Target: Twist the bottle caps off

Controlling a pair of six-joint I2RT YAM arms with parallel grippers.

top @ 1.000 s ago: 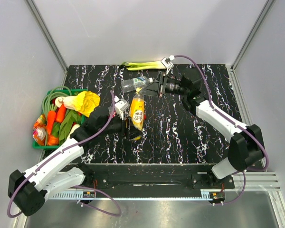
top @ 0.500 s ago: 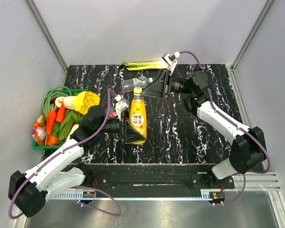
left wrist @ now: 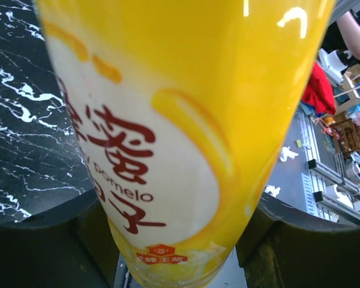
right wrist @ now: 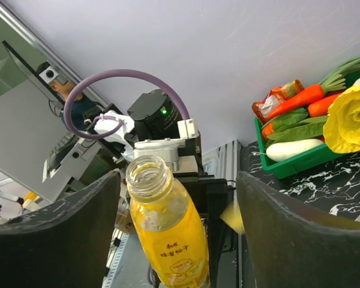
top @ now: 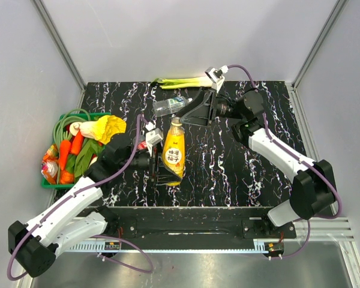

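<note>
My left gripper [top: 162, 166] [left wrist: 175, 252] is shut on the lower body of the yellow-orange juice bottle [top: 174, 151] [left wrist: 168, 120] and holds it above the table. Its mouth [right wrist: 147, 173] is bare, with no cap on it. My right gripper [top: 190, 114] [right wrist: 177, 180] stands open just beyond the neck, its fingers [right wrist: 54, 234] apart on either side and touching nothing. A blurred yellow bit [right wrist: 231, 217], possibly the yellow-orange cap, shows next to the right finger. A clear bottle [top: 168, 106] with a blue-green label lies at the back, partly behind my right gripper.
A green basket [top: 45, 183] of carrots, greens and a yellow leafy vegetable [top: 111, 129] stands at the table's left edge. A green onion [top: 180, 81] lies along the back edge. Grey walls close in the table's back and sides.
My right gripper has opened. The juice bottle's top had a yellow cap and is now bare. The left gripper has kept its hold and drawn the bottle slightly nearer.
</note>
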